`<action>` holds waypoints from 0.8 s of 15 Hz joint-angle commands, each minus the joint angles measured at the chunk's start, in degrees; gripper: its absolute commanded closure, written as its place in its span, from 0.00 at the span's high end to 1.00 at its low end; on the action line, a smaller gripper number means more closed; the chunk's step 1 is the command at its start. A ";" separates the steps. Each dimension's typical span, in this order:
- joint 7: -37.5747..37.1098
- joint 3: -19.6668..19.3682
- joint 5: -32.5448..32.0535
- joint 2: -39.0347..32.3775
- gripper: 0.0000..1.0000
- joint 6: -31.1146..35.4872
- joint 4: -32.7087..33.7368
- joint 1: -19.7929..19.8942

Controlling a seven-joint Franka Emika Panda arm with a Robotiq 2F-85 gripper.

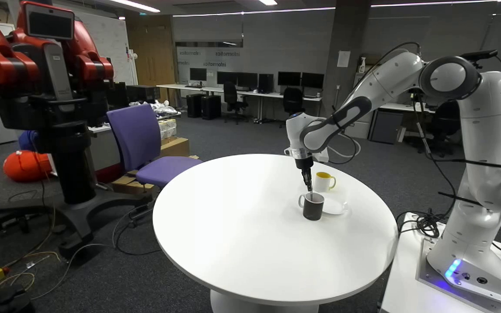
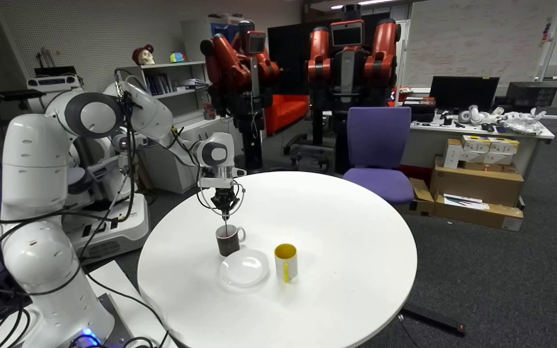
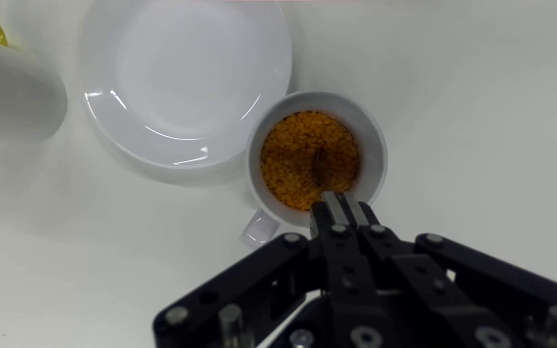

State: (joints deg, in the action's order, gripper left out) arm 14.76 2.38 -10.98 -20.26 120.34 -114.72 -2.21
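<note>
- The rod (image 2: 226,229) in my grip stands close to upright, its long axis running top to bottom and its lower end pointing down into the mug (image 2: 227,245)
- The mug sits upright on the table (image 1: 250,252), directly below my hand; in an exterior view its handle (image 1: 301,200) juts out to the left, and in the wrist view it points near and left
- My arm (image 1: 392,78) bends high at the elbow, then slopes down over the table, and my gripper (image 3: 340,194) points down just above the mug
- My fingers (image 3: 335,209) are pressed together, pinching only the rod
- The rod looks thin and straight where it shows; a dark narrow shape marks where it enters the orange flakes (image 3: 298,140), and I cannot tell the form of its buried end
- The mug is dark outside with a pale rim, white inside, its flakes lying below the rim
- In the wrist view the white plate (image 3: 186,72) lies just left of the mug and farther; I cannot tell whether they touch
- The white cup (image 2: 286,261), yellow inside and on its handle, stands upright beyond the plate, farther left in the wrist view
</note>
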 commanded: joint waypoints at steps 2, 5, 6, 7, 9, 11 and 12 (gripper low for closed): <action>-2.61 -0.90 -2.02 0.42 0.00 1.30 0.20 0.09; -4.64 -1.76 -3.31 0.86 0.00 2.29 -0.50 0.12; -5.26 -2.00 -3.76 1.09 0.00 2.42 -0.80 0.13; -5.78 -2.26 -4.23 1.45 0.00 2.58 -1.28 0.17; -6.61 -2.62 -4.72 1.88 0.00 2.67 -1.90 0.24; -6.89 -2.62 -4.43 2.21 0.00 2.47 -2.25 0.23; -6.67 -2.46 -4.13 2.47 0.00 2.43 -2.45 0.20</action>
State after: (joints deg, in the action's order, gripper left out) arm 9.51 0.03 -13.88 -20.22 120.89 -114.58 -2.14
